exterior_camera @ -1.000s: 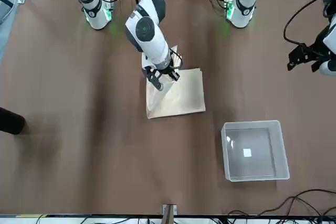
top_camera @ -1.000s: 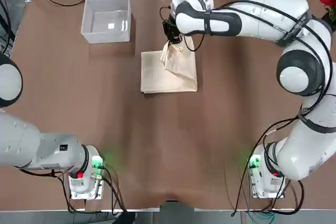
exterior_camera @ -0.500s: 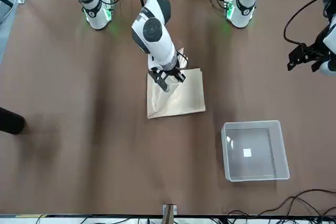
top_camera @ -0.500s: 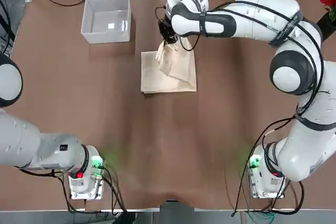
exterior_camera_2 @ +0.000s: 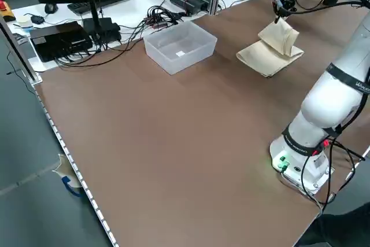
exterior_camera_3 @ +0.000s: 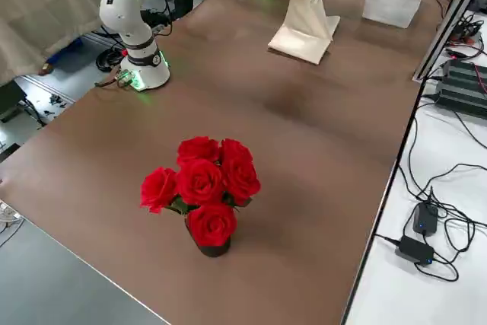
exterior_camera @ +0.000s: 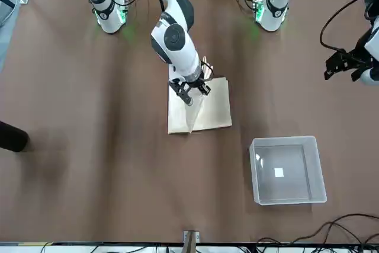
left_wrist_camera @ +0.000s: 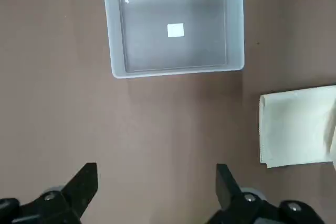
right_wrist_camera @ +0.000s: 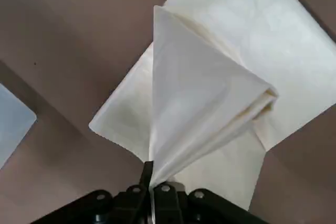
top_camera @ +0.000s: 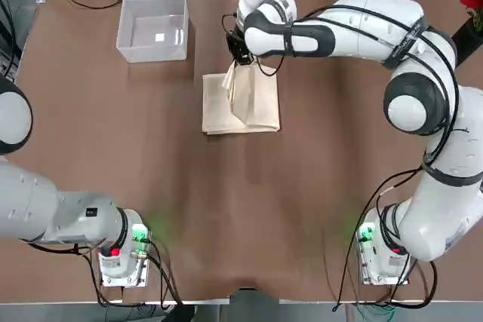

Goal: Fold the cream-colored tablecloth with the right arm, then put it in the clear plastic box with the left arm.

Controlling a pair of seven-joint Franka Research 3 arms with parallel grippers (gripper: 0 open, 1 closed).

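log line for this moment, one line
right tool: shut on cloth corner, lifted over the rest | left tool: open, parked | box: holds no cloth | stage: folding

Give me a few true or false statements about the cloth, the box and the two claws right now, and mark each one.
1. The right claw is shut on a corner of the cream-colored tablecloth, lifting that part off the table. True.
2. The clear plastic box already holds the tablecloth. False: the box holds no cloth, and the tablecloth lies on the table beside it.
3. The left claw is open and holds nothing. True.
4. The left claw is pressing down on the tablecloth. False: it hangs off to the side, touching neither cloth nor box.
5. A bunch of red roses stands inside the box. False: the roses stand on the table, far from it.
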